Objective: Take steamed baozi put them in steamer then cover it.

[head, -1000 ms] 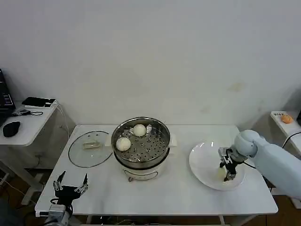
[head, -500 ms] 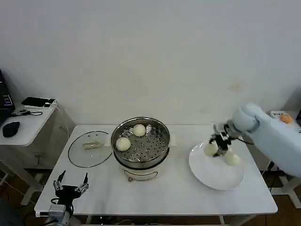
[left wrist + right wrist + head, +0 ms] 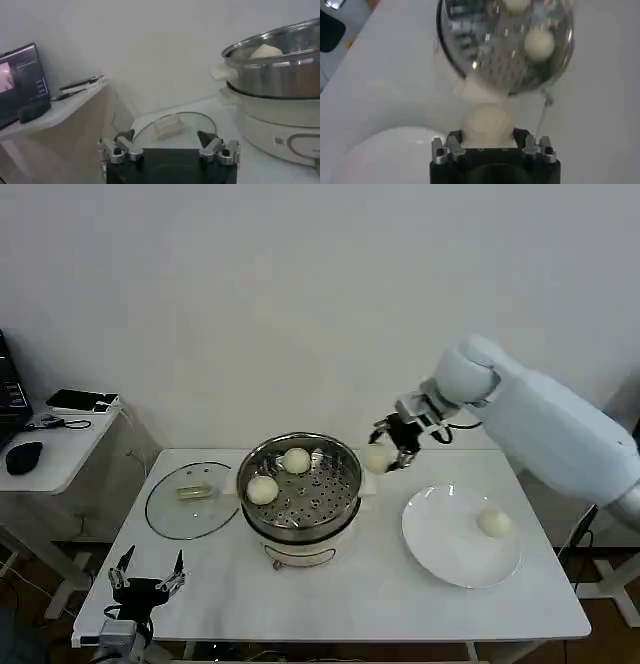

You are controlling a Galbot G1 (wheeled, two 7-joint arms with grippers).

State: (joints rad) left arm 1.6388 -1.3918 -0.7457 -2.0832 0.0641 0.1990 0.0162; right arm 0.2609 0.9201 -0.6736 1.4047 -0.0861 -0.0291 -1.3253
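Steel steamer (image 3: 300, 489) at frame centre, two baozi (image 3: 262, 490) on tray. Right gripper (image 3: 392, 446) just right of rim, airborne, clamped on third bun (image 3: 377, 457). Fourth bun (image 3: 493, 522) on plate (image 3: 440, 549), right. Left gripper (image 3: 148, 582) lower left, spread, idle. Step: carrying. Next: over tray, lower, release; lid (image 3: 190, 498) left of steamer.

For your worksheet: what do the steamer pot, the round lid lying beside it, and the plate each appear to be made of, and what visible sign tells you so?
Steamer: looks like polished stainless steel; its wall and perforated tray mirror the surroundings. Its cream base is probably plastic, matte.
Lid: seemingly clear glass; the table shows through it, inside a thin rim.
Plate: glossy white, possibly ceramic or melamine; the look alone leaves that open.
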